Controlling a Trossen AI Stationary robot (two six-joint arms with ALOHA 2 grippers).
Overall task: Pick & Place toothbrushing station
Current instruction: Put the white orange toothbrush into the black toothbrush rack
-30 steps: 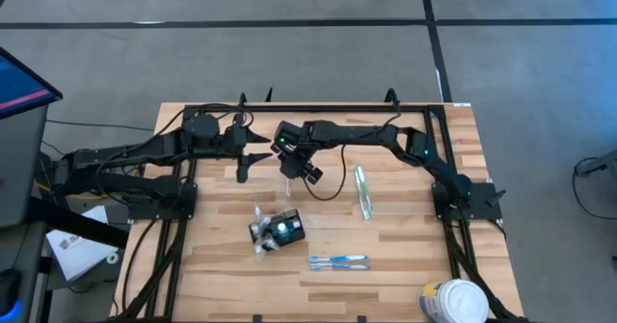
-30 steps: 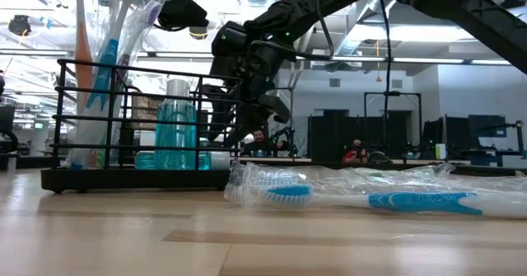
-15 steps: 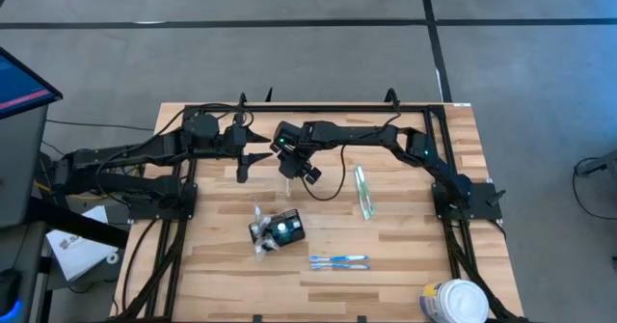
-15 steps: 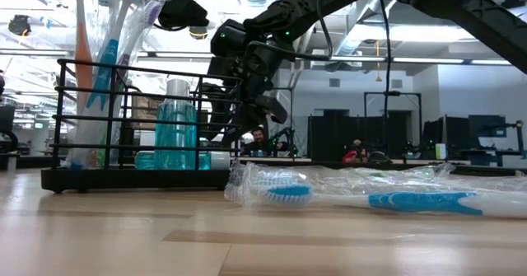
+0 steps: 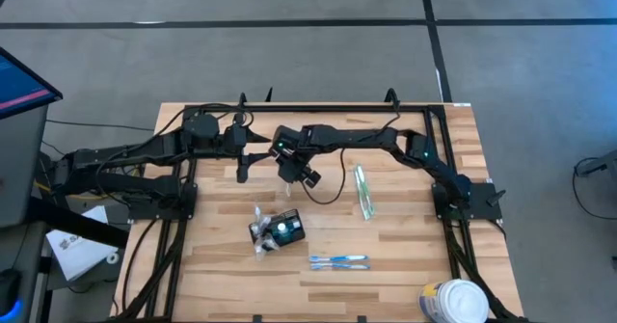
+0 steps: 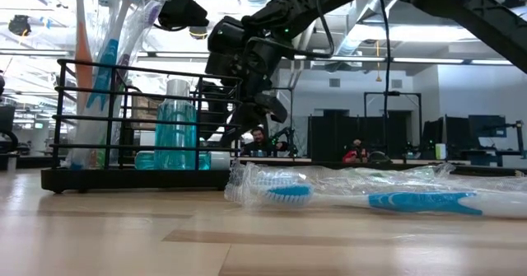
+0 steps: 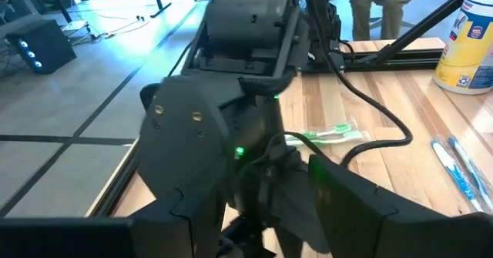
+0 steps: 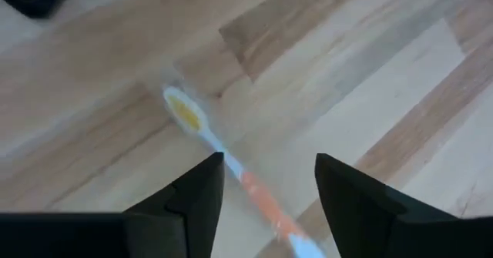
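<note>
The toothbrushing station [image 5: 280, 228] is a small black holder standing on the table's near middle. In the low view [image 6: 132, 119] it holds upright toothbrushes and a blue bottle. My right gripper [image 5: 291, 169] hovers open at the table's middle, beyond the station. Its fingers stand on either side of an orange toothbrush [image 8: 223, 162] with a yellow-white head, which lies flat on the wood below and is not touched. My left gripper [image 5: 253, 148] is open and empty just to the left of the right gripper. The left wrist view is filled by the right arm's wrist [image 7: 231, 135].
A green packaged toothbrush [image 5: 363, 190] lies right of the middle. Blue packaged toothbrushes [image 5: 339, 261] lie near the front edge, close in the low view [image 6: 370, 198]. A white round tub [image 5: 453, 302] stands at the near right corner. A black frame [image 5: 318, 105] runs along the far edge.
My right gripper has barely moved, staying open over the orange toothbrush. The station and the packaged toothbrushes have stayed where they were.
</note>
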